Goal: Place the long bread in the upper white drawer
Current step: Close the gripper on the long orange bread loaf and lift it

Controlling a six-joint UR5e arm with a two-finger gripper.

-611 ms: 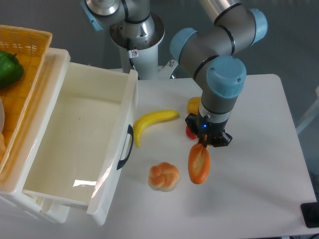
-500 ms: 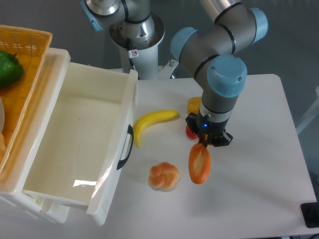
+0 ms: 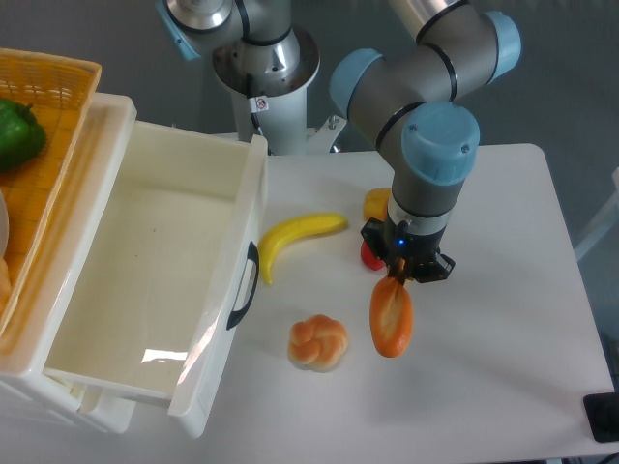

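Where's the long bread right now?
The long bread hangs from the gripper at centre-right of the camera view, just right of the knotted bun, well outside the upper white drawer.

A single fixed camera looks steeply down from the table's (image 3: 503, 387) front edge toward the arm's base (image 3: 263, 72) at the far edge, close enough to crop the table's left side.

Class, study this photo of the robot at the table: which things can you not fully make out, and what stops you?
- Pincer: the arm's wrist covers its jaws, so the hold on the long bread is unclear.
- Red thing and yellow thing: mostly behind the arm.
- Green pepper and basket: cut by the left edge.
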